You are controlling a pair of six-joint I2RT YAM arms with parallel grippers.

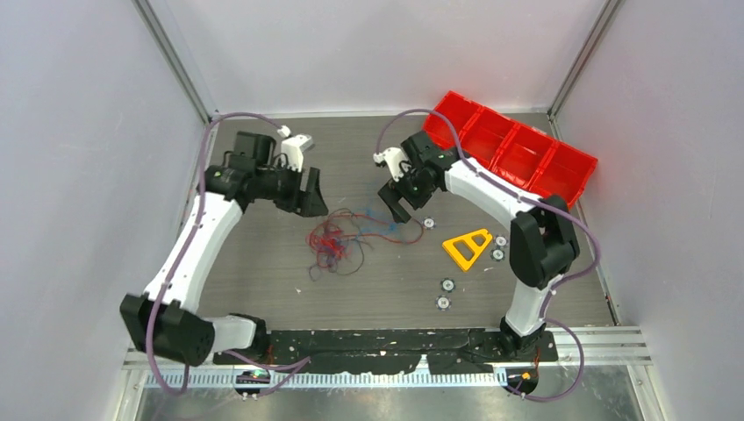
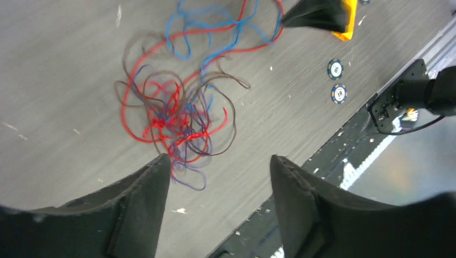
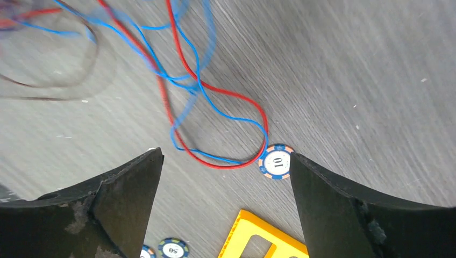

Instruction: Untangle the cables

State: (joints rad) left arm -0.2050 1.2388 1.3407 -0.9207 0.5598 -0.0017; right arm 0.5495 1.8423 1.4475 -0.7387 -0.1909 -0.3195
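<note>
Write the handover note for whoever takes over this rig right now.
Left hand: open, empty, above the table beside the knotted clump of cables.
Right hand: open, empty, above a loose red-and-blue loop that ends beside a poker chip.
Cables: all on the table between the arms; red, blue, purple and dark strands knotted in one clump.
Done: no strand separated.
Left: grip loose strands, probably draw the clump apart, lay each out singly.
</note>
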